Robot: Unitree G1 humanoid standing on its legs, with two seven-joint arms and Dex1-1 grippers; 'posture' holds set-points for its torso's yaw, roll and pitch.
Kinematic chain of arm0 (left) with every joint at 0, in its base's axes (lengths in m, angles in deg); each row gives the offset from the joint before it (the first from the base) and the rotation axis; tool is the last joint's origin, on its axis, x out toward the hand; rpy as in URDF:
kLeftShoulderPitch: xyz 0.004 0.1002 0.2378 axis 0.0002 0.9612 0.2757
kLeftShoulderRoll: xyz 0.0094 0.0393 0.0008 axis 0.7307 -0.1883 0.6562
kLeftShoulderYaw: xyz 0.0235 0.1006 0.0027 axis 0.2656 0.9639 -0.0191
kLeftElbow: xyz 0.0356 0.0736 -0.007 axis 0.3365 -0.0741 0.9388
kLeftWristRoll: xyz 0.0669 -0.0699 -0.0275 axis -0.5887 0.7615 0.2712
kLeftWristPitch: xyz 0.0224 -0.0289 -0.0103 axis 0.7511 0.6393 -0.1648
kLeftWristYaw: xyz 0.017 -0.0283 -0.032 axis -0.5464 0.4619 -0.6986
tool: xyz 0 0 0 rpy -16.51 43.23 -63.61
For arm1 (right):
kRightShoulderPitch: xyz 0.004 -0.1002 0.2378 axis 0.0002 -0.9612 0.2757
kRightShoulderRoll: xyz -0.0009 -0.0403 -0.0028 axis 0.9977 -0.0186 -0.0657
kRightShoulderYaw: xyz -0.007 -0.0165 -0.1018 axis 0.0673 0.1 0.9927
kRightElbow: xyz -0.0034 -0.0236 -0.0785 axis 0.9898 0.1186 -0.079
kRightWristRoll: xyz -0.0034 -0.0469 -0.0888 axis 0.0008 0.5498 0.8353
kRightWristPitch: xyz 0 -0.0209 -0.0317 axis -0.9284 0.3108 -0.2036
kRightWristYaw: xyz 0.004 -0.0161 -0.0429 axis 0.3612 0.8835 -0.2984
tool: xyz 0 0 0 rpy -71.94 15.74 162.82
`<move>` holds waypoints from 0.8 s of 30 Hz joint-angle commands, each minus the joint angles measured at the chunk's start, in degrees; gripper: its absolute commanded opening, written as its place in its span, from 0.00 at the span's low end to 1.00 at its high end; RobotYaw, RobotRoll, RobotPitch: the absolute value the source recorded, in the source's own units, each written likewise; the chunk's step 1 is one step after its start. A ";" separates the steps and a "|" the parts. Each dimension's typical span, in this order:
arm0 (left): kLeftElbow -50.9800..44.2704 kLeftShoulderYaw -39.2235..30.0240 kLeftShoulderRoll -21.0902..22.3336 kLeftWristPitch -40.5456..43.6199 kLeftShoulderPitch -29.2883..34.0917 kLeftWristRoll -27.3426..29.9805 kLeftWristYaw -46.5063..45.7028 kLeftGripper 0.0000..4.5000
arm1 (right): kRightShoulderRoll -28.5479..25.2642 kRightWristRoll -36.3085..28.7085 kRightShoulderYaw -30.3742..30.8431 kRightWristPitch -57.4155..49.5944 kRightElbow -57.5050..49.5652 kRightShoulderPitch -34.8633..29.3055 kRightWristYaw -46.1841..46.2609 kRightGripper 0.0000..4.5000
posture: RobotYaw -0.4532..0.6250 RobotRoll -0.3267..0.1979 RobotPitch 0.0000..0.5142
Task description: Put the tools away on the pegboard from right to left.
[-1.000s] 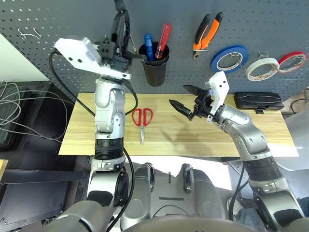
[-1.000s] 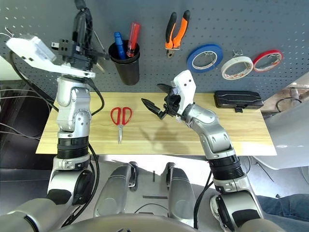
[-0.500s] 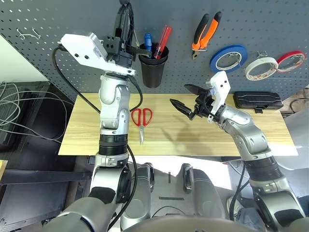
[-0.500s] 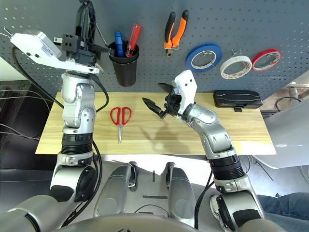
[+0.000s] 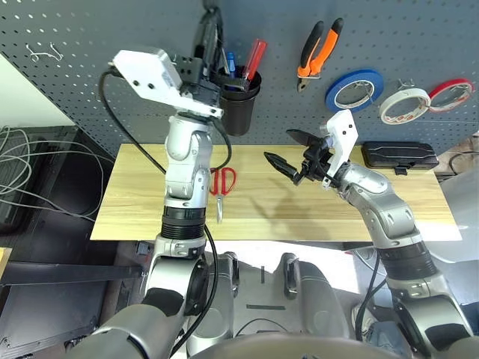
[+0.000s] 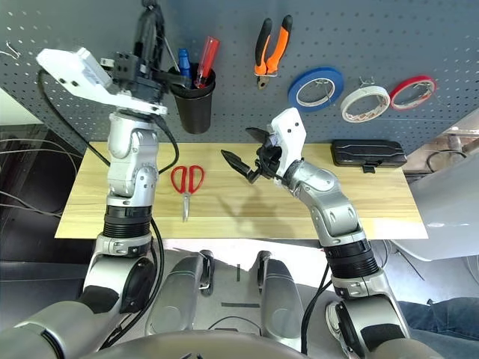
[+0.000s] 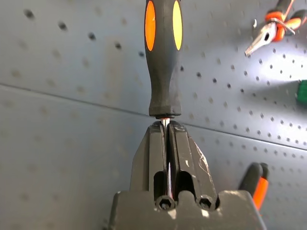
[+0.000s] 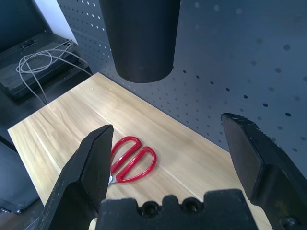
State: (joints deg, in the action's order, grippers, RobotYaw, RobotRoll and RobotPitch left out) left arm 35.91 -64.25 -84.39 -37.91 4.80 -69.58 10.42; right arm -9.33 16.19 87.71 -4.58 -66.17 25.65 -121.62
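Note:
My left gripper (image 7: 165, 125) is shut on the metal shaft of the slim orange-and-black-handled screwdriver (image 7: 163, 57). It holds the screwdriver up against the pegboard (image 5: 112, 22), just left of the black cup (image 5: 238, 101). The red-handled scissors (image 5: 221, 183) lie on the wooden table (image 5: 314, 213), below the cup. The orange-and-black pliers (image 5: 320, 48) and the white tape roll (image 5: 406, 105) hang on the pegboard. My right gripper (image 5: 278, 146) hovers open and holds nothing above the table's middle, to the right of the scissors.
The cup holds a blue-handled and a red-handled tool. A blue tape roll (image 5: 355, 90) and a red tape roll (image 5: 453, 95) hang beside the white one. A black case (image 5: 400, 155) lies at the table's back right. Cables trail off the table's left side.
My left arm has carried the screwdriver to the right along the pegboard, from just left of the cup to a little closer to it. The right arm has not moved.

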 commanded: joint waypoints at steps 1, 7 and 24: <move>-0.31 1.05 -0.08 1.04 0.50 0.15 0.89 0.00 | -0.48 0.18 -0.17 0.67 0.94 -0.92 0.04 1.00 | 0.46 0.62 0.44; 1.63 1.55 3.99 3.77 3.53 -2.03 2.58 0.27 | -0.75 0.21 -0.41 0.79 1.05 -1.08 0.19 1.00 | 0.45 0.62 0.44; -20.15 5.53 40.03 50.57 24.92 24.26 32.78 1.00 | -6.74 -0.43 -2.57 -1.23 1.43 -6.39 -1.58 1.00 | 0.46 0.62 0.49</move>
State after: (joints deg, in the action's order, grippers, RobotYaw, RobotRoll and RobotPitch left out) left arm 17.27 -60.87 -45.68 10.27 28.10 -44.67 41.20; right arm -15.65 16.01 85.52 -5.12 -65.26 20.13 -122.80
